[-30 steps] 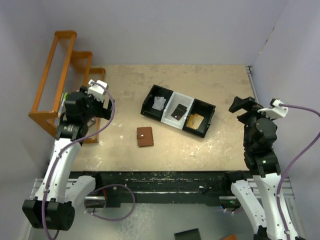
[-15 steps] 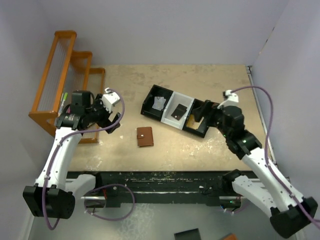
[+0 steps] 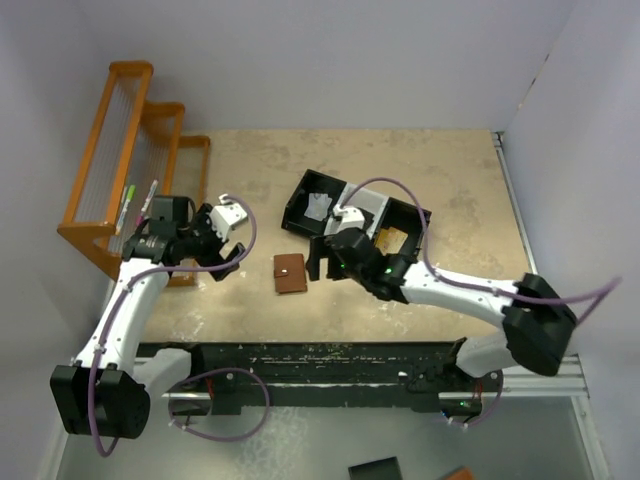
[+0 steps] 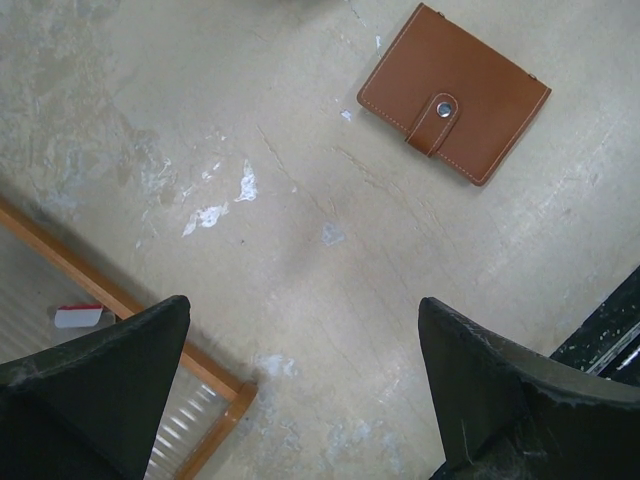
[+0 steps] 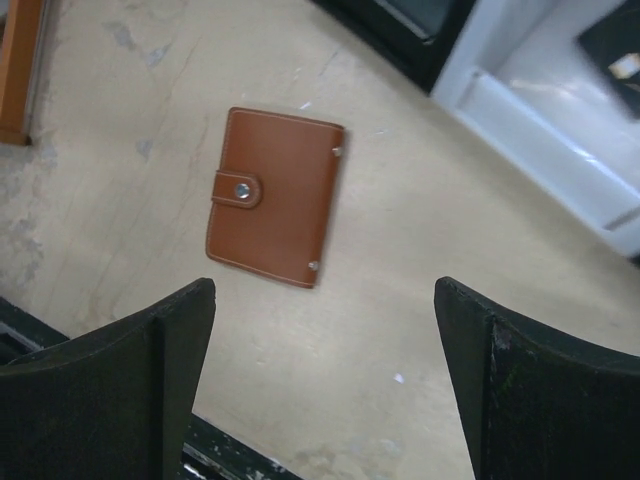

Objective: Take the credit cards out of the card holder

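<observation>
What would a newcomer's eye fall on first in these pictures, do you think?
The small brown leather card holder, snapped shut and lying flat on the beige table near its middle. The open left end effector hovers to its left and the open right end effector to its right, neither touching it. Behind stand a black-and-white three-compartment tray and, far left, an orange wire rack.
</observation>
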Available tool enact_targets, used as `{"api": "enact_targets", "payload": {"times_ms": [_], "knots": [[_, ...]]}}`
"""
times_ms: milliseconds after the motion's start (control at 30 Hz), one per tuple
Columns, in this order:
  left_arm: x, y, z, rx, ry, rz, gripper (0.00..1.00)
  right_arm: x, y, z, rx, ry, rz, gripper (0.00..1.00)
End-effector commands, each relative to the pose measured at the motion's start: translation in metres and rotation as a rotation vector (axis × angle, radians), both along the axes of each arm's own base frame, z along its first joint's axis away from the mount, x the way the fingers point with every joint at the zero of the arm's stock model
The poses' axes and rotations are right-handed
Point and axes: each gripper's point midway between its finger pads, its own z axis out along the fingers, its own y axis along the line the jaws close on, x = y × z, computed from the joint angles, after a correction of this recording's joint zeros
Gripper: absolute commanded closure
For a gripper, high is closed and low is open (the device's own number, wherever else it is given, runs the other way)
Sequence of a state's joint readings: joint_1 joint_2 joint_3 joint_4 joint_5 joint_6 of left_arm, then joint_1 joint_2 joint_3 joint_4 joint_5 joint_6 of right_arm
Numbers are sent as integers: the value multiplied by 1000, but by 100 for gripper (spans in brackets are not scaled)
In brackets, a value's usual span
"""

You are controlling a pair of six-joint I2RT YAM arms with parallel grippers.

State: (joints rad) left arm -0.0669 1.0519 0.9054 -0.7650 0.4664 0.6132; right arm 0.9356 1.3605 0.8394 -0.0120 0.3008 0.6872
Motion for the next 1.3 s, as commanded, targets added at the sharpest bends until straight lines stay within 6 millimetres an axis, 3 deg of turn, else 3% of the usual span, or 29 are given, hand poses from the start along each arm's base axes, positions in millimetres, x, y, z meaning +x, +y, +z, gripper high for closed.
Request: {"api": "enact_targets", "payload": {"times_ms": [0, 133, 300, 667, 800, 1067, 1133, 1267], "knots": [[5, 0, 7, 23, -74, -40, 1, 12, 49, 7, 102, -31, 12, 9], [3, 3, 0, 48, -74, -52, 1, 13, 71, -25, 87, 26, 52, 12], [4, 4, -4, 60, -77, -69, 1, 13, 92, -45, 102, 73, 95, 21], [4, -1, 5, 44, -79, -98, 1, 4, 89, -86, 6, 125, 51, 34], [2, -4, 8, 34, -87, -116, 1, 4, 99, -85, 16, 125, 34, 45], [-5, -9, 9, 20, -89, -169, 1, 7, 87, -86, 10, 120, -44, 68], [-9, -13, 7, 9, -87, -198, 1, 2, 78, -94, 0, 129, -51, 77], [-14, -24, 3, -25, -90, -280, 1, 0, 81, -80, 62, 102, -30, 94]]}}
